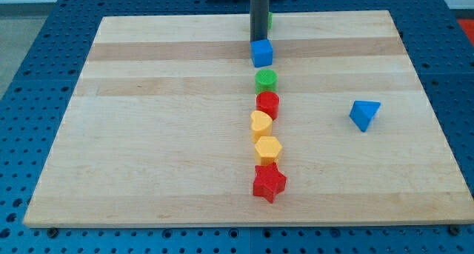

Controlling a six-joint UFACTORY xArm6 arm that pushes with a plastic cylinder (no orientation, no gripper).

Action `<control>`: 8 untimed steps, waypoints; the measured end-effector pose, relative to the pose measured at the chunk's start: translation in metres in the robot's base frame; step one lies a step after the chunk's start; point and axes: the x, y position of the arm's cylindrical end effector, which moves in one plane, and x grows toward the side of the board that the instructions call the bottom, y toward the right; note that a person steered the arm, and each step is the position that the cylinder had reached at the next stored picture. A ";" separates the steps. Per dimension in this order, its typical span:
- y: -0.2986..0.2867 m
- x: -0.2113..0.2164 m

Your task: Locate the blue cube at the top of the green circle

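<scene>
Blue cube (261, 52) sitting near the view's top, just above the green circle (266, 80) with a thin strip of bare wood between, roughly in line with it. My tip (258, 40) right at the cube's top edge, seemingly touching; rod rising straight out of the view's top. No pincer on this arm, only the plain rod, so nothing to spread or press together. Behind the rod, mostly hidden, a sliver of a green block (268, 19), shape not readable. Below the green circle, one column running down: red cylinder (268, 104), yellow heart-like block (261, 125), yellow hexagonal block (267, 148), red star (269, 182), each close to the next. Well apart on the view's right, blue triangular block (364, 114). All on the wooden board (148, 135).
</scene>
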 end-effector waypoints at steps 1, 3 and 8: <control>0.000 0.002; 0.000 0.019; 0.000 0.012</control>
